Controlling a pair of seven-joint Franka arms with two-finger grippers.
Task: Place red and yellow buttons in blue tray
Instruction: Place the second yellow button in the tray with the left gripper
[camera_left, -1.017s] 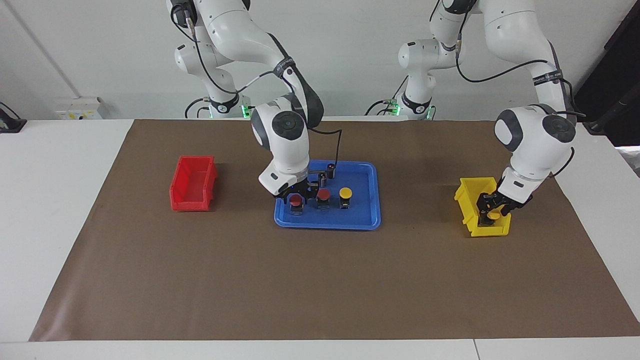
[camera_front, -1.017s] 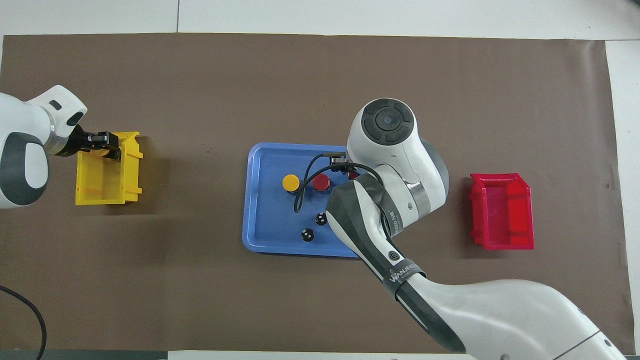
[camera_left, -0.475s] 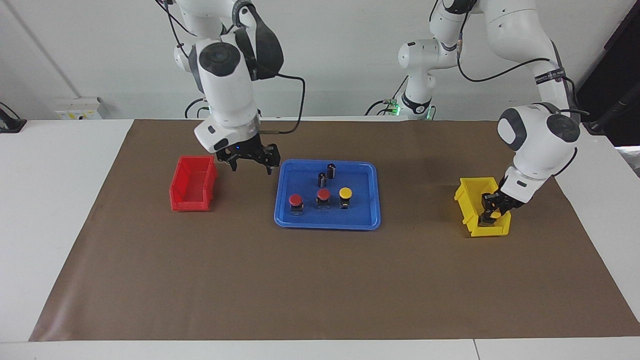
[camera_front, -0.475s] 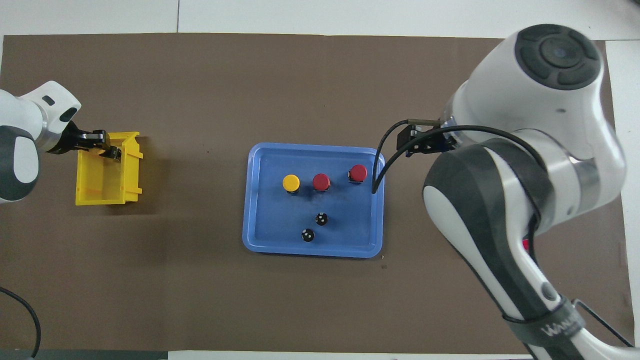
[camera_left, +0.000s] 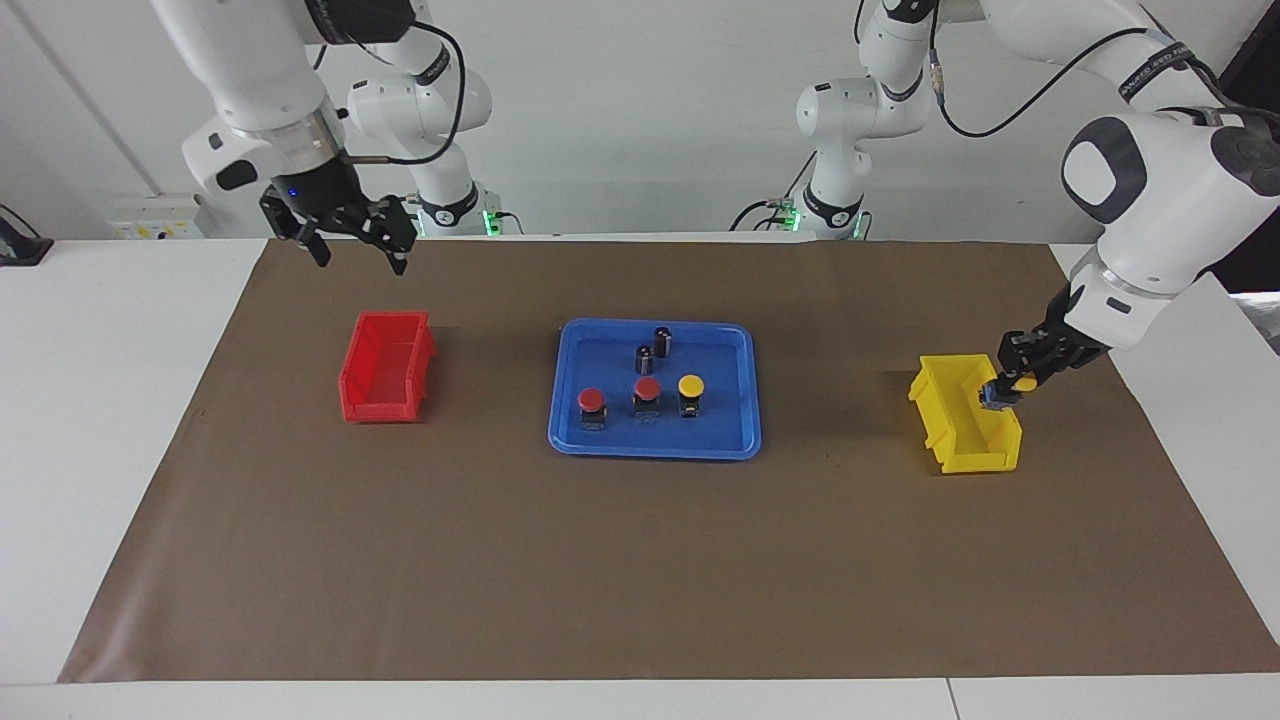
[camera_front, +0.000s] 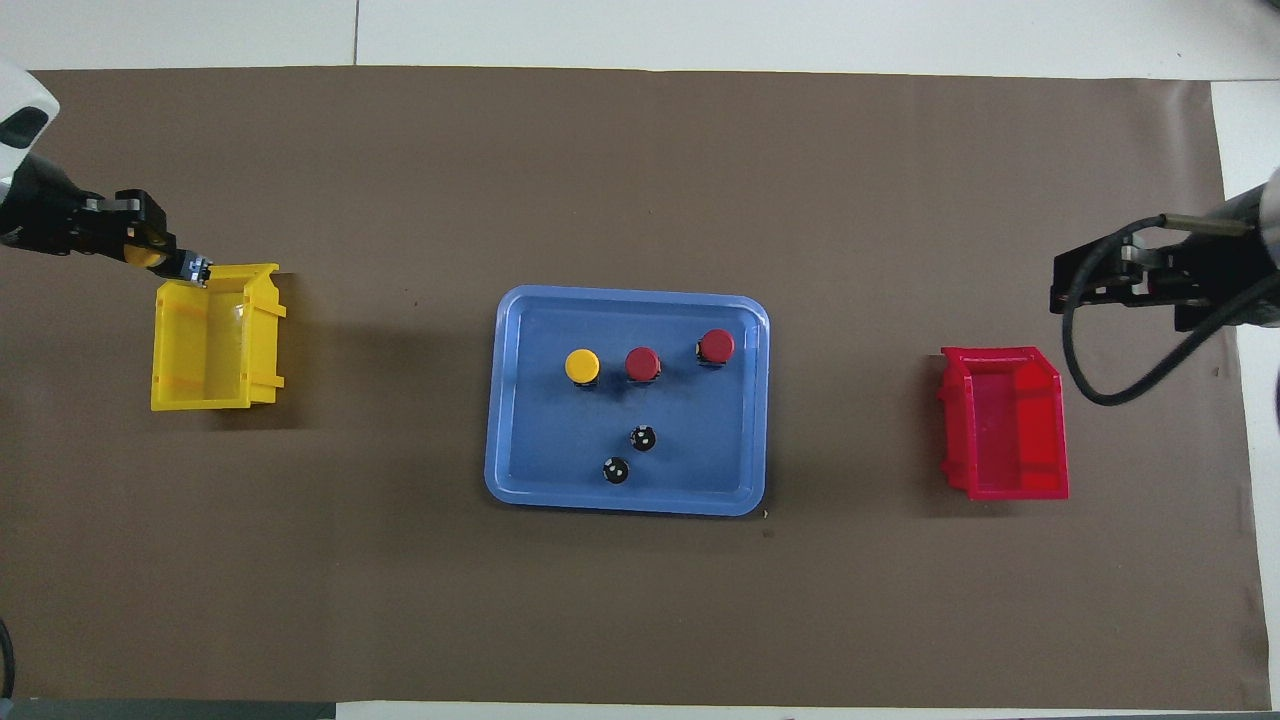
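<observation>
The blue tray (camera_left: 655, 447) (camera_front: 625, 500) lies mid-table. In it stand two red buttons (camera_left: 592, 402) (camera_left: 647, 390) and one yellow button (camera_left: 691, 386), in a row; overhead they show as yellow, red (camera_front: 642, 362) and red. My left gripper (camera_left: 1006, 386) (camera_front: 150, 245) is shut on the second yellow button (camera_left: 1025, 383) (camera_front: 143, 256), held just above the yellow bin's rim. My right gripper (camera_left: 358, 250) (camera_front: 1120, 290) is open and empty, raised high near the red bin.
Two dark cylinders (camera_left: 663, 340) (camera_left: 645, 358) stand in the tray nearer the robots than the buttons. The red bin (camera_left: 385, 366) (camera_front: 1003, 425) sits toward the right arm's end, the yellow bin (camera_left: 965, 415) (camera_front: 212, 337) toward the left arm's end. Both bins look empty.
My right gripper let go of a red button in the tray, rose and swung away past the red bin. My left gripper lifted the yellow button out of the yellow bin.
</observation>
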